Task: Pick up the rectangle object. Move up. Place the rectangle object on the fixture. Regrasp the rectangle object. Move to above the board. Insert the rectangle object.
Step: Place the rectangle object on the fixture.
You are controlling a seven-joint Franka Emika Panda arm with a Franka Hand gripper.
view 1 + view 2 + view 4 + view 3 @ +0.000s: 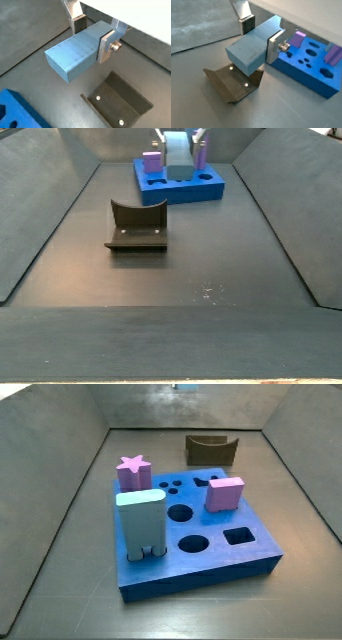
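Note:
My gripper is shut on the slate grey-blue rectangle object and holds it in the air, one silver finger on each long side. In both wrist views the bar sticks out past the fingertips. The dark fixture stands on the floor below the bar, also in the wrist view and in both side views. The royal-blue board lies beside it. In a side view the gripper hangs high with the bar; in the side view from the board's end only the bar's tip shows.
On the board stand a pink star block, a pink block and a pale blue tall block with legs. Open holes show in the board's top. Sloping grey walls enclose the dark floor on both sides.

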